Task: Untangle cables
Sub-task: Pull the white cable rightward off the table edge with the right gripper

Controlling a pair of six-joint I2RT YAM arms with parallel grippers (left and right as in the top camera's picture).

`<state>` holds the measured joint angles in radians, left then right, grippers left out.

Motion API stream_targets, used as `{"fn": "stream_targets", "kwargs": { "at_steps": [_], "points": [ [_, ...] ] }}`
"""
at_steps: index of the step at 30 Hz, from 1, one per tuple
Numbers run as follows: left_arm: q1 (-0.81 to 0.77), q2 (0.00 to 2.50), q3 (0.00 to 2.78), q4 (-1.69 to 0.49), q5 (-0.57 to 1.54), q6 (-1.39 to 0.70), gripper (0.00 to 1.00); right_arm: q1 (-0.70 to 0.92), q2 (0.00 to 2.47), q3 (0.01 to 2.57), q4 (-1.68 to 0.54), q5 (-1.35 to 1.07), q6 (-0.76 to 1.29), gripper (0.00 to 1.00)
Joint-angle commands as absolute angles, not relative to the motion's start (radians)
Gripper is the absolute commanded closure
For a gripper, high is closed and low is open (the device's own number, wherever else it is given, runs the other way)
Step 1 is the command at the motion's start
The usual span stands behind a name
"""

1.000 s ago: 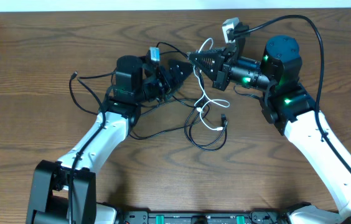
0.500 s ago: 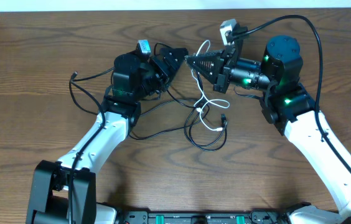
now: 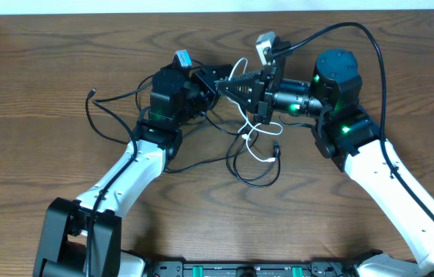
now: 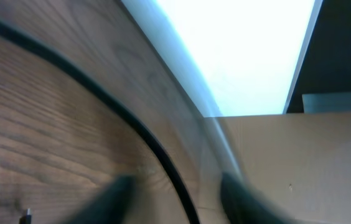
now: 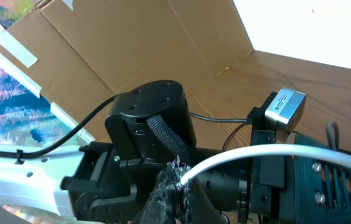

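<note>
The cables lie tangled at mid-table: a white cable (image 3: 259, 154) and thin black cables (image 3: 253, 180), with one black strand trailing left (image 3: 94, 115). My right gripper (image 3: 223, 85) points left and is shut on the white cable (image 5: 275, 151), pinched at its tips (image 5: 177, 180). My left gripper (image 3: 208, 79) faces it, tips almost touching. In the blurred left wrist view its gripper (image 4: 175, 186) has dark fingers (image 4: 122, 193) standing apart on either side of a black cable (image 4: 101, 96), a gap showing on both sides.
A cardboard box (image 5: 132, 43) stands beyond the table's left side. The table's far edge (image 3: 125, 17) is just behind both grippers. The right arm's thick black wire (image 3: 372, 48) arcs over its wrist.
My right gripper carried the white cable leftward, up to the left gripper. The left gripper swung toward the table's back edge and its jaws came closer together.
</note>
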<state>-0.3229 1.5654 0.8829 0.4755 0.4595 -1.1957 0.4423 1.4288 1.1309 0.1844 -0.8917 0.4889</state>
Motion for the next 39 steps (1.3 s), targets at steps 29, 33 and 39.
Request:
{"fn": "stream_targets", "kwargs": {
  "at_steps": [29,33,39],
  "points": [
    [0.270,1.558,0.884,-0.140,0.327,-0.793,0.93,-0.080,1.261,1.154,0.084,-0.944,0.485,0.99],
    [0.286,1.558,0.884,-0.149,0.323,-0.764,0.92,-0.144,1.261,1.154,0.066,-0.946,0.485,0.99],
    [0.286,1.558,0.884,-0.187,0.218,-0.706,0.92,-0.342,1.253,1.154,0.068,-0.940,0.485,0.99]
  ]
}}
